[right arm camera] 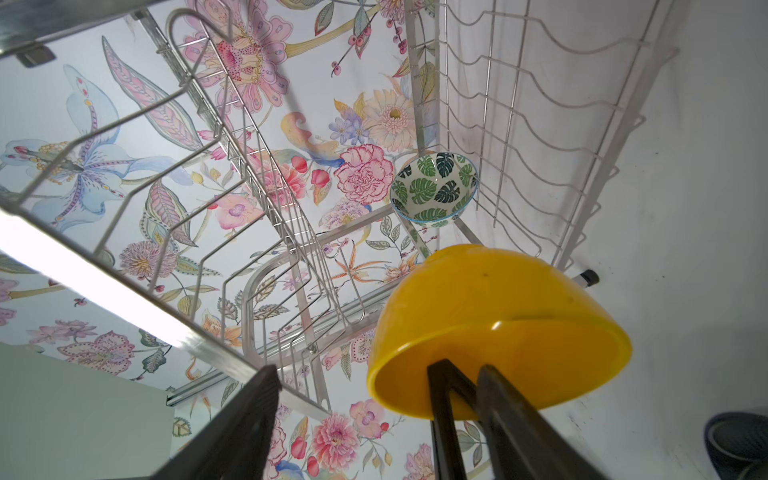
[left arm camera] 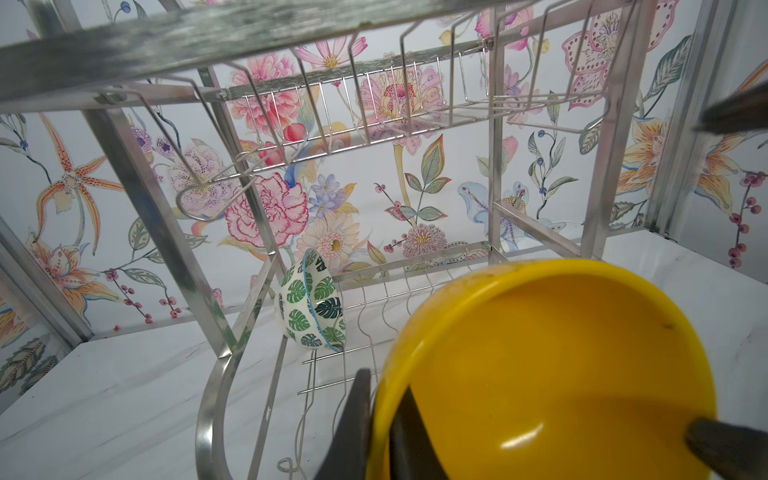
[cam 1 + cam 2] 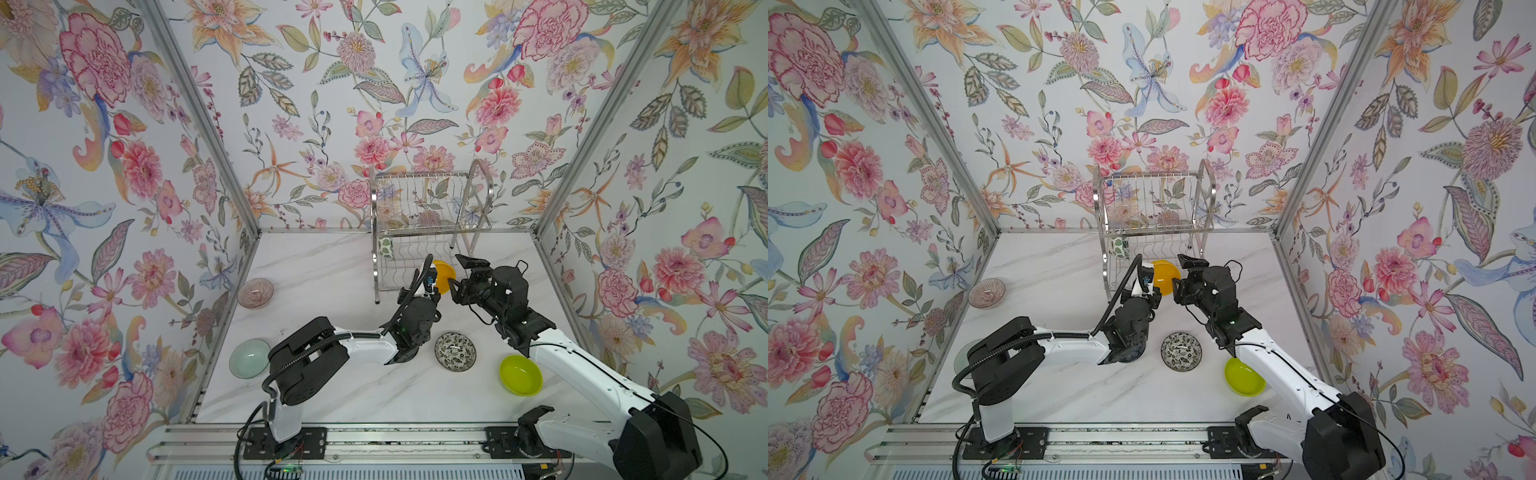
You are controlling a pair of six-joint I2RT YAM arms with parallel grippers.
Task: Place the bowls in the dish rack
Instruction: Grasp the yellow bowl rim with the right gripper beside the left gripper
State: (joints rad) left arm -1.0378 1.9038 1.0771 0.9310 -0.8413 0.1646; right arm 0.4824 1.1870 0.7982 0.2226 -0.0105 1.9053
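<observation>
The left gripper [image 2: 384,399] is clenched on the rim of the orange-yellow bowl [image 3: 444,275], one finger inside and one outside. It holds the bowl tipped up on edge just in front of the dish rack [image 3: 419,199], at the front edge of the lower shelf. The right gripper [image 3: 454,271] is at the bowl's far side, released, with its jaws spread wide. In the left wrist view one of its fingers reaches over the bowl's hollow and the other stands well clear, and I cannot tell whether either touches. Inside the rack, the green-leaf bowl [image 1: 434,189] stands on edge at the left end of the lower shelf. On the marble table [image 3: 332,270] the black-white floral bowl [image 3: 455,350] sits well in front of the rack, with the lime green bowl [image 3: 520,375] in front and to the right. The pink ribbed bowl [image 3: 255,293] lies well to the rack's left, and the pale green bowl [image 3: 249,357] is farther out, front-left of the rack
</observation>
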